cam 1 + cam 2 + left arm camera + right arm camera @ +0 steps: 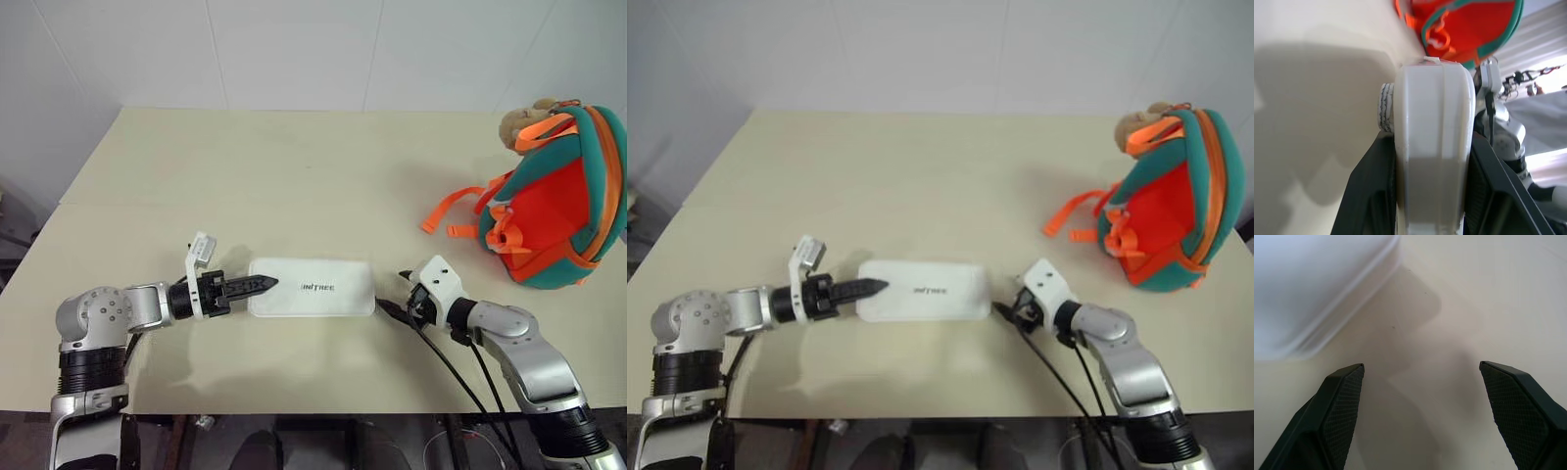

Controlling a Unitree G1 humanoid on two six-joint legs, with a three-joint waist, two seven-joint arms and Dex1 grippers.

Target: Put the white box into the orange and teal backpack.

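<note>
The table [294,166] carries the backpack, and the white box [312,287] serves as the landmark, held up off the table near the front edge with its lettering up. The orange and teal backpack [554,201] stands well apart from the box, off its right end and toward the far side, its orange straps trailing toward the box and a tan plush charm [516,122] at its top.

At the box's left end, the left gripper [257,286] pinches the short edge; the left wrist view shows the white case wedged upright between the black fingers [1369,196], so the grip looks seated. At the box's right end, the right gripper [1420,382] hangs just beside the corner with its fingers spread wide and nothing between them.

The step in hand looks like lifting the box by one end. To do it well, keep the pinch deep on the edge, since a long flat case held at one tip will likely sag or swing. Bringing the right gripper onto the free end before carrying should steady it. The backpack's opening cannot be made out, so aim for its top only once that is confirmed.
</note>
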